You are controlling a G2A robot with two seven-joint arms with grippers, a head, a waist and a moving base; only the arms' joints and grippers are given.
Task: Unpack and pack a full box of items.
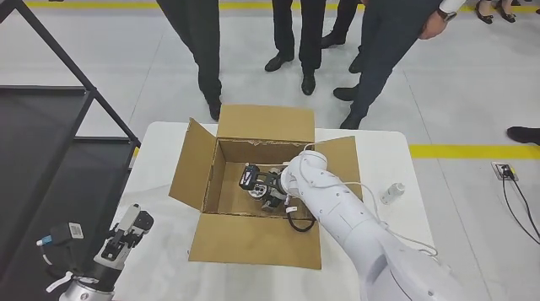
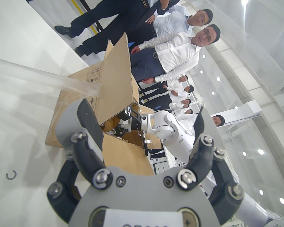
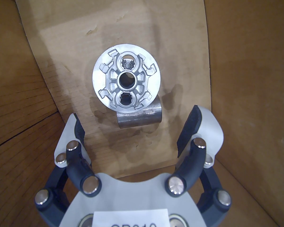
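Box: one cardboard box (image 1: 221, 237) stands on the white table (image 1: 396, 158), all four flaps folded outward.
Disc: one round metal disc (image 3: 99, 81) sits raised above the box floor. Its ribbed face is turned up, and its centre hole points straight up out of the box. Two smaller holes line up with the centre hole, on a line running away from the claw.
Tube: one short metal tube (image 3: 139, 118) sits touching the disc's rim, on the side nearer the claw and partly covered by it. Which way its long axis runs cannot be told.
Right claw (image 3: 136, 119): down inside the box above the floor, fingers spread wide, holding nothing. The tube lies below the gap between the fingertips; the disc lies just beyond them.
Left claw (image 2: 143, 109): outside the box by the table's near left edge, facing the box, fingers spread, holding nothing.
Also: one small bottle (image 1: 392, 192) lies on the table to the right of the box.
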